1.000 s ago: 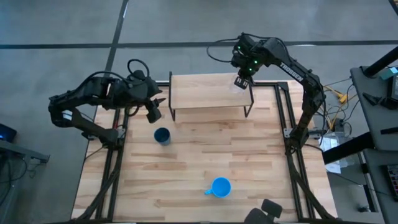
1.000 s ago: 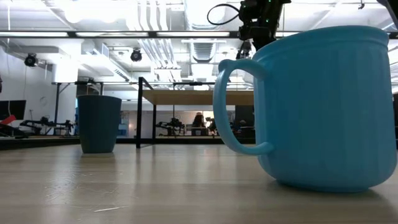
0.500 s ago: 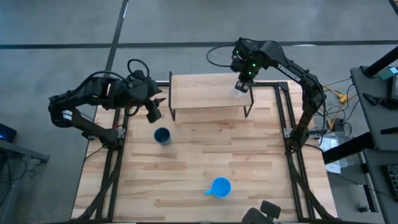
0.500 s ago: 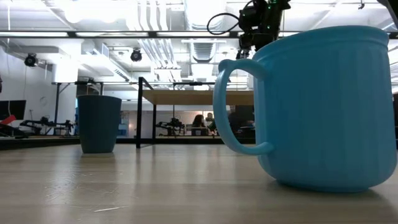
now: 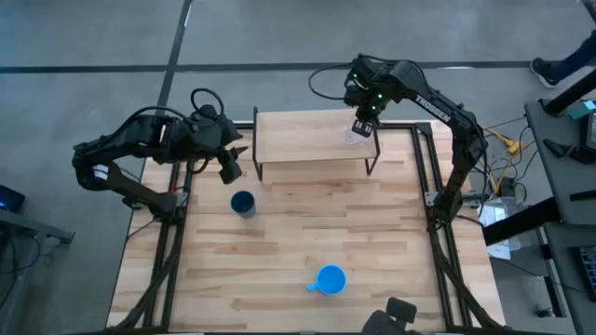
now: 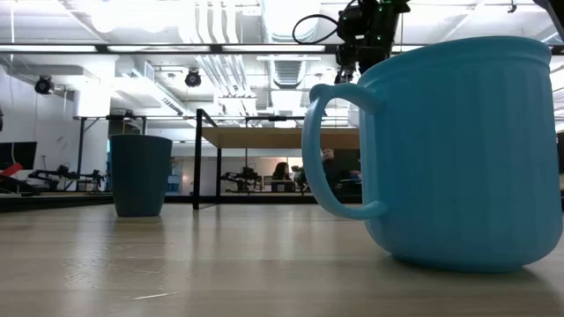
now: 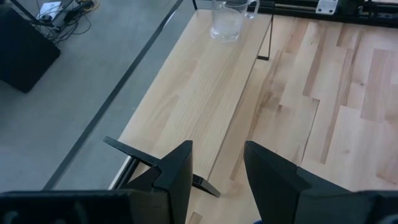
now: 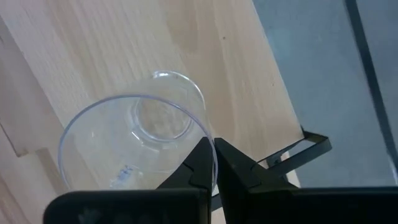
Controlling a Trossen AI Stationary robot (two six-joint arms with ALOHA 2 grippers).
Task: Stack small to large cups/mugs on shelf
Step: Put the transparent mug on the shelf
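The clear glass [image 5: 354,138] is at the right end of the low wooden shelf [image 5: 298,138], with my right gripper [image 5: 365,124] shut on it from above; it also shows in the left wrist view [image 7: 225,22]. The navy cup [image 5: 243,203] stands upright on the table in front of the shelf's left end. The bright blue mug [image 5: 330,279] stands near the table's front edge and fills the low view [image 6: 449,150]. My left gripper [image 7: 217,149] is open and empty by the shelf's left end [image 5: 231,166]. My right gripper pinches the glass's rim [image 8: 202,134] between its two fingers, one finger inside the glass and one outside. The fingers come from above, pointing down. The glass is upright, mouth up, with its base [image 8: 163,118] at the shelf board; whether it rests there I cannot tell.
The shelf's thin black legs [image 5: 374,158] stand on the far part of the table. The tabletop [image 5: 372,233] lies bare between the shelf and the mug. Black frame rails [image 5: 438,214] run along both table sides.
My right gripper has shifted slightly over the shelf's right end with the glass in its hold, and stays shut on it.
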